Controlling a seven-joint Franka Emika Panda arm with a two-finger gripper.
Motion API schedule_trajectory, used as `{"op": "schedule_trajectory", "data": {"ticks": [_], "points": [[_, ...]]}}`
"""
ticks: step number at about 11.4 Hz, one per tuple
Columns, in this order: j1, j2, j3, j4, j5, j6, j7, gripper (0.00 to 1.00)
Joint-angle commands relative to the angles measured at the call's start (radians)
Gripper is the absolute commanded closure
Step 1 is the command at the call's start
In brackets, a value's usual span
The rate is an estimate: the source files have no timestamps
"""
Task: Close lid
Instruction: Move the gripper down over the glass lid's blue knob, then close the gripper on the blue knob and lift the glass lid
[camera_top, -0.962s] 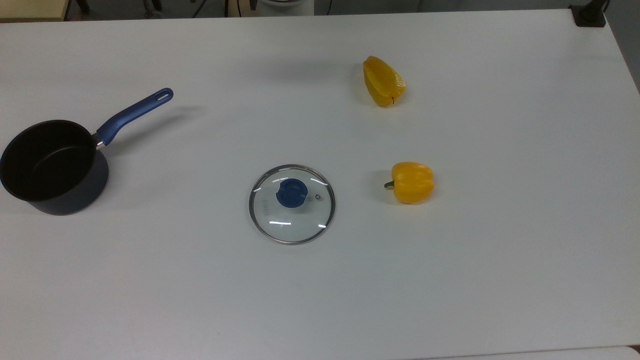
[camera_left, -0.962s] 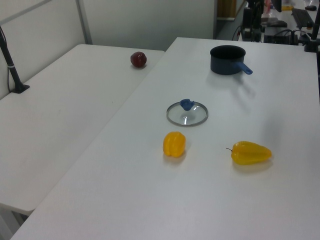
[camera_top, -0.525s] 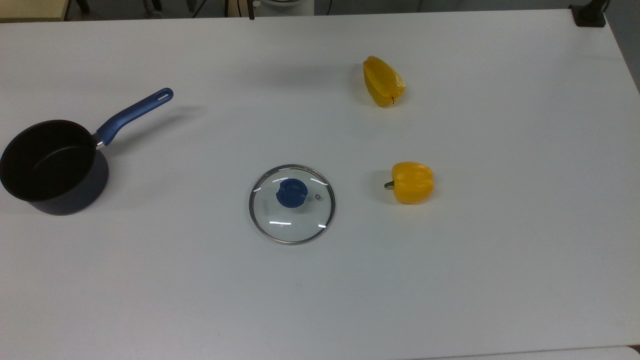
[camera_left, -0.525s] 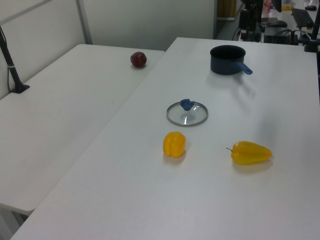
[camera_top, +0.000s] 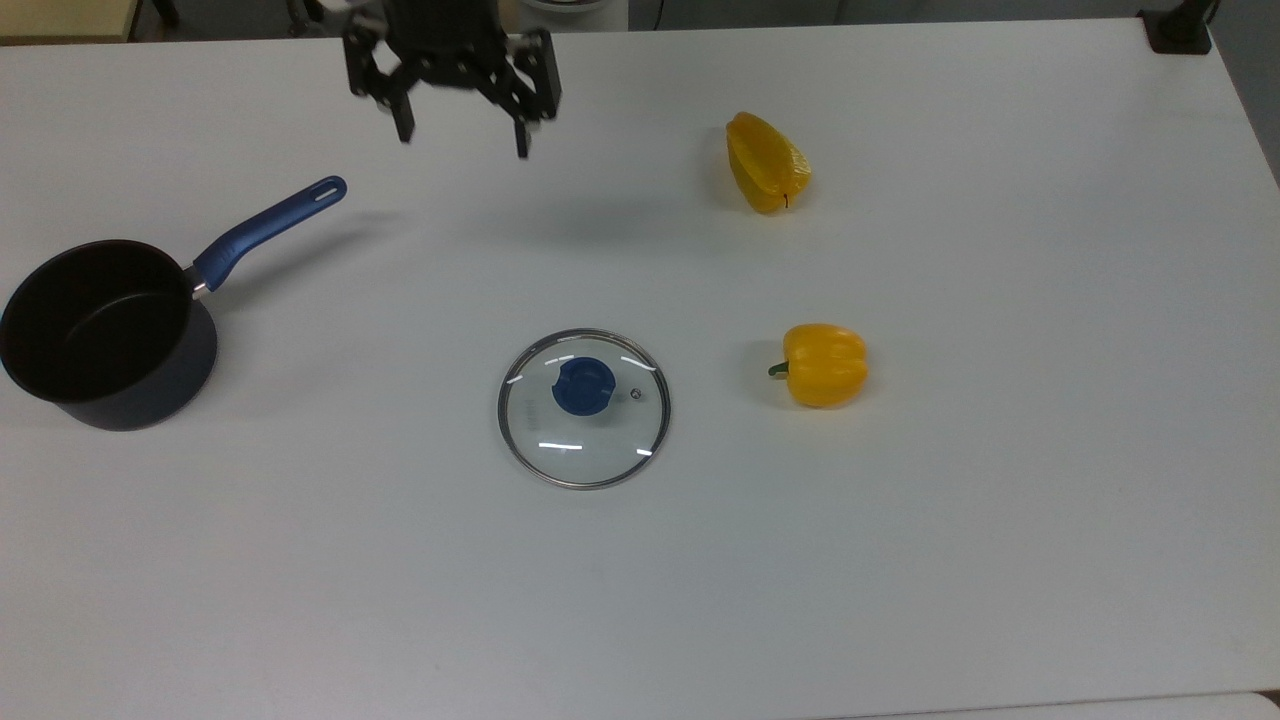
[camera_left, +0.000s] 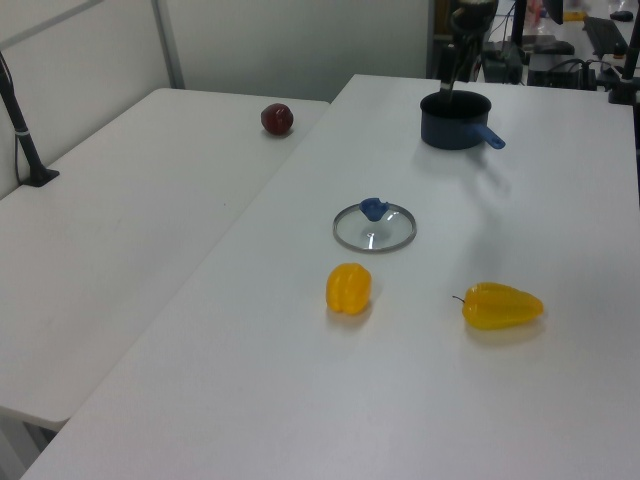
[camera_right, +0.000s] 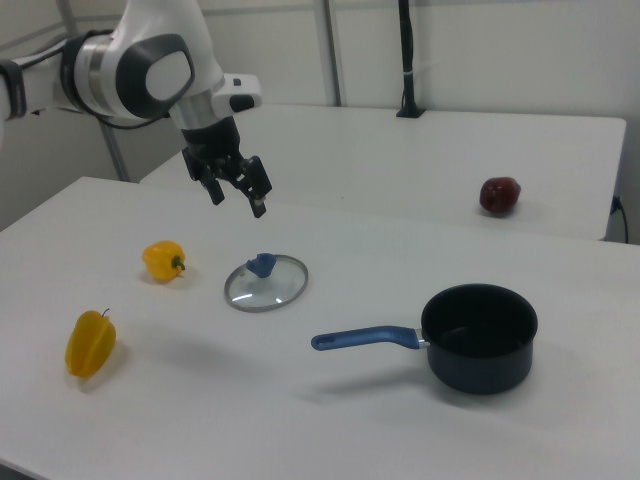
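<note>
White tabletop (camera_top: 1000, 550) carries the lid (camera_top: 584, 408) flat, apart from the saucepan (camera_top: 105, 335); fingers (camera_top: 403, 125) hang spread above.

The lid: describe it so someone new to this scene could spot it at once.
On the white table, near the middle in the top view, lies the round clear glass lid with a thin metal rim. It lies between the dark saucepan and two yellow peppers; its blue central knob sets it apart.
</note>
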Motion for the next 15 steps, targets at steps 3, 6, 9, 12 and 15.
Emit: {"op": "schedule_trajectory", "data": {"ticks": [3, 6, 9, 12, 15], "points": [[0.072, 0.162, 0.0, -0.013, -0.009, 0.283, 0.233, 0.0], [0.096, 0.255, 0.0, -0.01, -0.013, 0.387, 0.247, 0.0], [0.115, 0.311, -0.001, -0.008, -0.062, 0.421, 0.258, 0.0], [0.113, 0.337, -0.001, -0.006, -0.073, 0.429, 0.258, 0.0], [0.115, 0.383, -0.001, -0.006, -0.075, 0.513, 0.287, 0.0]]}}
